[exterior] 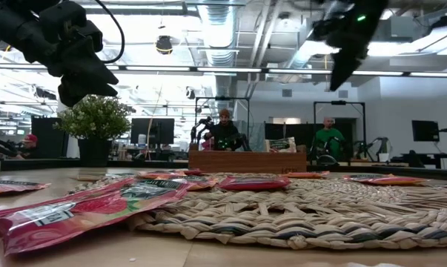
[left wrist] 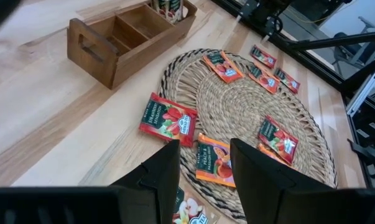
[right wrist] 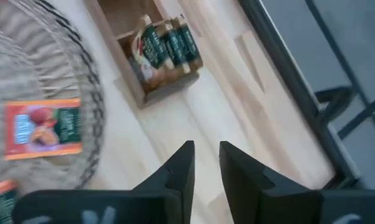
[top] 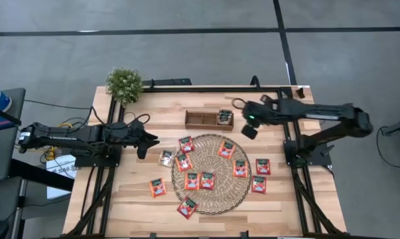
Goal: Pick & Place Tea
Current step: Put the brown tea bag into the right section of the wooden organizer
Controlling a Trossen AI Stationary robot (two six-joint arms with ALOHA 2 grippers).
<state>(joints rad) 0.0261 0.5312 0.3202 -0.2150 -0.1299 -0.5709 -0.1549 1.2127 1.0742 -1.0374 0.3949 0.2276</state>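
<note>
Several red-orange tea sachets lie flat on the round woven mat (top: pixel 213 192) and on the table beside it, among them one (top: pixel 227 149) at the mat's far side and one (top: pixel 158 188) off its left edge. A pale sachet (top: pixel 166 158) lies at the mat's left rim. A few sachets (right wrist: pixel 165 50) stand in the right end compartment of the wooden tray (top: pixel 201 119). My right gripper (right wrist: pixel 206 149) hangs in the air just right of the tray, slightly open, with nothing between its fingers. My left gripper (left wrist: pixel 204 146) stands open above the table left of the mat, holding nothing.
A potted plant (top: pixel 124 84) stands at the far left corner. Black frame rails (top: pixel 292 143) run along the table's sides and far edge. Bare wood lies between the tray and the right rail. In the low view, people sit in the room behind the table.
</note>
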